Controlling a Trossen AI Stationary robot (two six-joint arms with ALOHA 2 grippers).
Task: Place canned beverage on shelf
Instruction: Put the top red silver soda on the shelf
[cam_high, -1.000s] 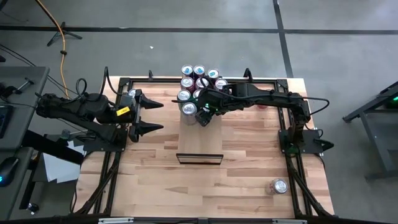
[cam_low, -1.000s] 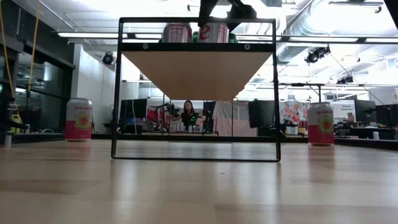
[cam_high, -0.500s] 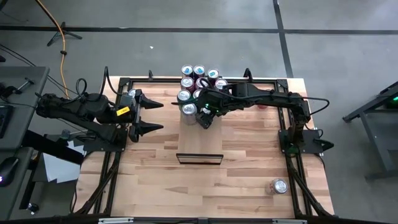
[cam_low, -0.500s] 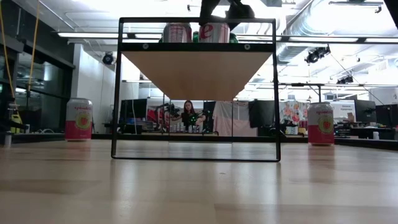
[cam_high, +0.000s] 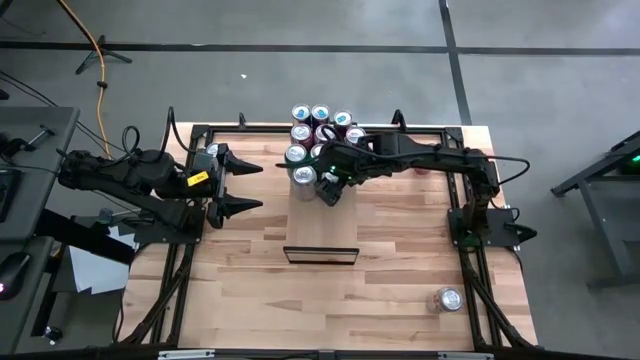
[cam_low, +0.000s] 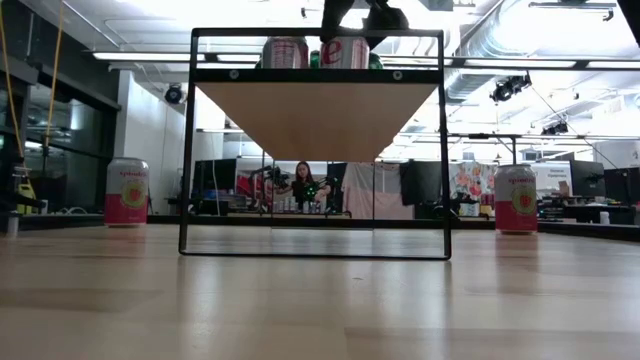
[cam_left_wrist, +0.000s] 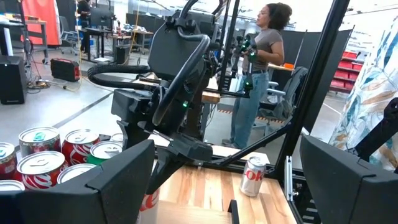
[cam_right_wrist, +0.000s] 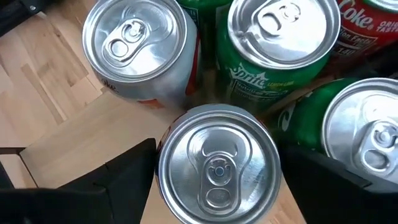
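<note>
The shelf is a pale panel raised on a thin dark frame. Several cans stand on its far end. My right gripper slants down over the nearest can, which has a silver top and stands upright on the shelf. One dark finger is on each side of it, jaws wide. In the low view the gripper sits above this can. My left gripper waits open at the table's left, pointing level toward the shelf. My right gripper has its two fingers beside opposite sides of the can's wall just under the rim, coming from above at a slant. Whether the fingers touch the can I cannot tell. The can stands upright with its base on the shelf.
Right behind this can stand green Sprite cans, and just to its left a silver can. Loose cans stand on the table at the near right, far left and right. A person stands beyond the table.
My right gripper has stayed still above the can. The can and the other cans have not moved.
</note>
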